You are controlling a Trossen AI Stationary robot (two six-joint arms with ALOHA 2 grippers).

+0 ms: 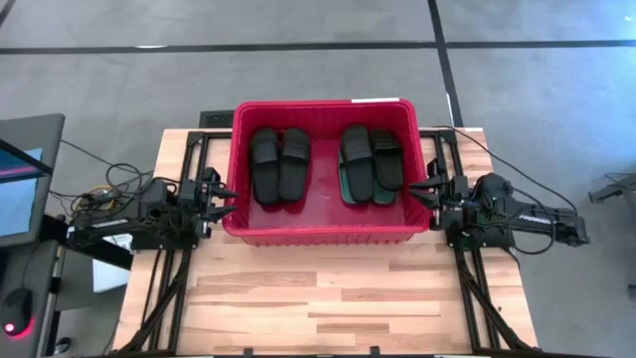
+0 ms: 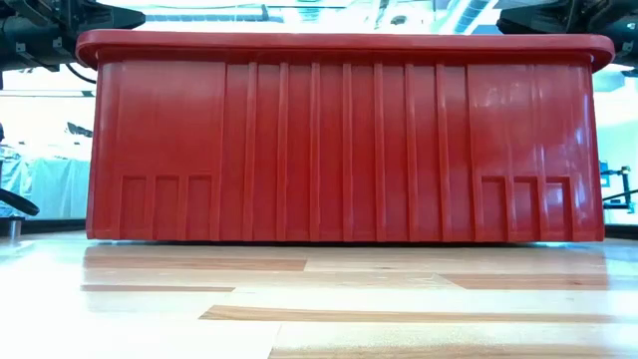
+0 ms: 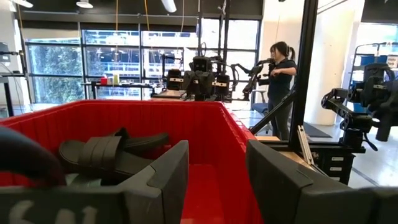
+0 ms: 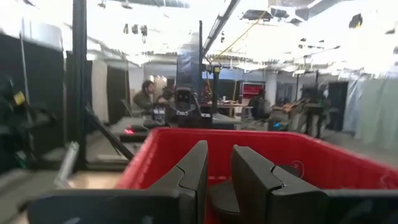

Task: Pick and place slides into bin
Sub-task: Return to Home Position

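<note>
High view shows the slides [image 1: 279, 164] lying in two groups inside the bin [image 1: 323, 235], so both empty pincers sit at its end walls, left gripper [image 1: 223, 199] partly open, right gripper [image 1: 425, 191] parted narrowly, apparently because nothing remains to pick.

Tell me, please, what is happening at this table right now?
Nothing is being handled. The rubber slide sandals, mostly black with teal-green showing under the right-hand ones, lie inside the large red plastic bin. The left gripper and right gripper sit open and empty at the bin's two short ends, above the wooden table.
</note>
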